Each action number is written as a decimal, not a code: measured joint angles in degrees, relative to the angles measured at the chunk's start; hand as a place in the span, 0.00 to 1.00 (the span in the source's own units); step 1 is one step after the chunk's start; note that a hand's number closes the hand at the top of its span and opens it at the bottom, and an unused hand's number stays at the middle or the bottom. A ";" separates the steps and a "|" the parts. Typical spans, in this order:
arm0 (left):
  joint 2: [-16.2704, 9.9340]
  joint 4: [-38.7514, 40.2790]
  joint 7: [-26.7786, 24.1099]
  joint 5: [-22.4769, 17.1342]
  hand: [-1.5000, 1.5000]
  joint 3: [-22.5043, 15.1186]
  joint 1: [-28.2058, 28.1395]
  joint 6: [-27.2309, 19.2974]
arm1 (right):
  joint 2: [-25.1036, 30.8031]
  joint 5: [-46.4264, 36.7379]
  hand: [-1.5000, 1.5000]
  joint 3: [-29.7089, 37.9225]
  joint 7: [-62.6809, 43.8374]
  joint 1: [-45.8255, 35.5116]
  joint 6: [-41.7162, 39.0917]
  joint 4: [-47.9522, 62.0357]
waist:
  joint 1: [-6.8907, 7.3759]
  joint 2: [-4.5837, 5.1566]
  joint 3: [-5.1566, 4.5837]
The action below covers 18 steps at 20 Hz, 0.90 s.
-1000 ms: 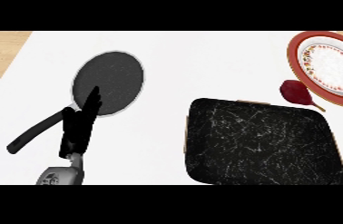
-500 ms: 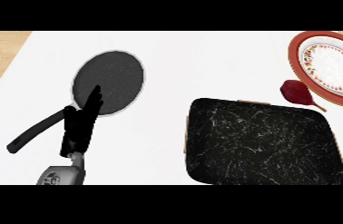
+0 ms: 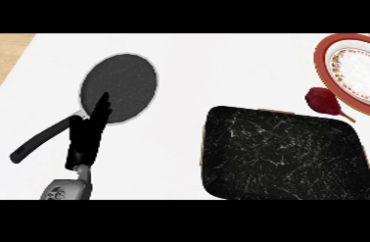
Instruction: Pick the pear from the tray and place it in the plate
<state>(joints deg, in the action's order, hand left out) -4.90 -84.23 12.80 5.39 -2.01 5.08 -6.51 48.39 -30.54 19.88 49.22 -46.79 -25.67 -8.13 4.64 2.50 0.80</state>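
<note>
Nothing has moved since the earlier frames: pear, plate, tray, pan and my left robot hand all sit where they did.

One pear [image 3: 322,100] is in view. It is dark red, rounded at the body, with a thin brownish stem running down to the right. It lies on the white tabletop [image 3: 217,64], not in the tray: it is just above the tray's upper right corner and right against the lower left rim of the plate, its edge touching or overlapping that rim.

One plate [image 3: 349,69] shows at the right edge, partly cut off by the frame. It has a red-brown rim, a patterned band inside that and a white centre.

One tray [image 3: 278,155] fills the lower right: black with thin white veining, rounded corners, a light wooden edge showing along its left side and top.

One pan [image 3: 119,86] lies at the left, round and dark grey with a pale rim, its black handle running down to the lower left.

My left robot hand [image 3: 88,135] comes up from the lower edge on its grey forearm. Its black fingers are straight and released, holding nothing, with the fingertips reaching over the pan's lower edge. My right robot hand shows nowhere.
</note>
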 measured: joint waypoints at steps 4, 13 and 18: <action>-0.13 -0.27 0.17 -0.03 0.50 -0.08 -0.03 0.23 | 0.76 0.54 0.00 0.13 -0.21 0.54 0.64 -0.18 | 0.26 0.14 0.08; 0.18 -0.03 -0.05 -0.05 0.50 -0.17 0.18 0.20 | 1.86 2.51 0.00 1.27 -0.73 1.34 1.60 -0.09 | 0.49 0.40 0.18; 0.30 -0.11 -0.23 0.10 0.50 -0.36 0.13 0.14 | 2.46 3.97 0.00 2.44 -1.31 1.77 2.46 0.19 | 0.71 0.55 0.24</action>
<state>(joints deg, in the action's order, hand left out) -4.61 -84.34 12.57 5.49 -2.38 5.20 -6.36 50.85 -26.57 22.33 47.90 -45.02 -23.21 -7.94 5.35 3.05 1.04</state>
